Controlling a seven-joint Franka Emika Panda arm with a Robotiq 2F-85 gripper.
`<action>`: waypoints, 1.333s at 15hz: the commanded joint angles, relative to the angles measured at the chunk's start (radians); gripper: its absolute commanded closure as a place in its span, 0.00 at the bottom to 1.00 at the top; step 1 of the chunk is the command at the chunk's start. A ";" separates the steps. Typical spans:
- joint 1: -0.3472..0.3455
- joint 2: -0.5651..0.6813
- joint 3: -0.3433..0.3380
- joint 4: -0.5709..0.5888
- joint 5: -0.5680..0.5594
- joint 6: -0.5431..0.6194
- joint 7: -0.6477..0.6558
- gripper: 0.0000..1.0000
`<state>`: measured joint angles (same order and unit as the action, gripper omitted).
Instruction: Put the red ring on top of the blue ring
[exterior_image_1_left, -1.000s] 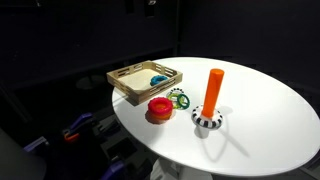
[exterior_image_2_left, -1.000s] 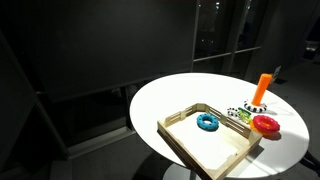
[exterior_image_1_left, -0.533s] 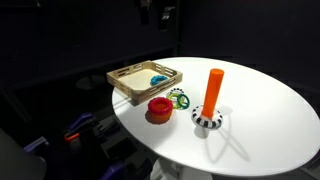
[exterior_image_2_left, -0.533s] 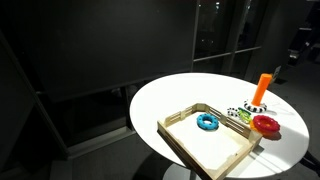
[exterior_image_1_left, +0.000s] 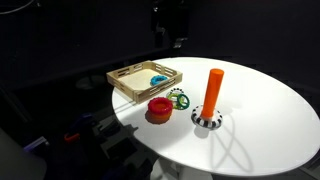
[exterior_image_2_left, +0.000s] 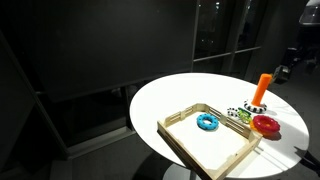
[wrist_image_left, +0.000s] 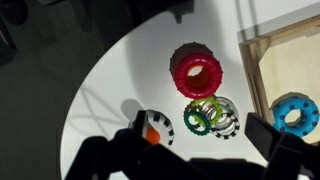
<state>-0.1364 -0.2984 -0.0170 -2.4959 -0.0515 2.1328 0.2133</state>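
Observation:
The red ring (exterior_image_1_left: 159, 107) lies on the white round table beside the wooden tray (exterior_image_1_left: 128, 91); it also shows in an exterior view (exterior_image_2_left: 266, 124) and the wrist view (wrist_image_left: 197, 72). The blue ring (exterior_image_1_left: 159, 79) lies inside the tray, and also shows in an exterior view (exterior_image_2_left: 207, 122) and at the right edge of the wrist view (wrist_image_left: 295, 113). My gripper (exterior_image_1_left: 170, 25) hangs high above the table, open and empty. In the wrist view its fingers (wrist_image_left: 201, 140) frame the bottom of the picture, with the red ring beyond them.
An orange peg (exterior_image_1_left: 213, 90) stands upright on a black-and-white striped base (exterior_image_1_left: 207, 121). A green ring (wrist_image_left: 200, 118) overlaps a striped ring (wrist_image_left: 226, 112) right next to the red ring. The tray's rim (wrist_image_left: 254, 70) lies between the red and blue rings.
My gripper has come down and moved sideways into view above the table. The rings, tray and peg have not moved.

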 joint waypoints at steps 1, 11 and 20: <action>0.010 0.009 -0.011 0.001 -0.003 -0.001 0.003 0.00; 0.000 0.056 -0.005 -0.041 -0.040 0.073 0.053 0.00; -0.015 0.193 -0.018 -0.190 -0.101 0.428 0.172 0.00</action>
<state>-0.1407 -0.1459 -0.0275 -2.6578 -0.1158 2.4725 0.3357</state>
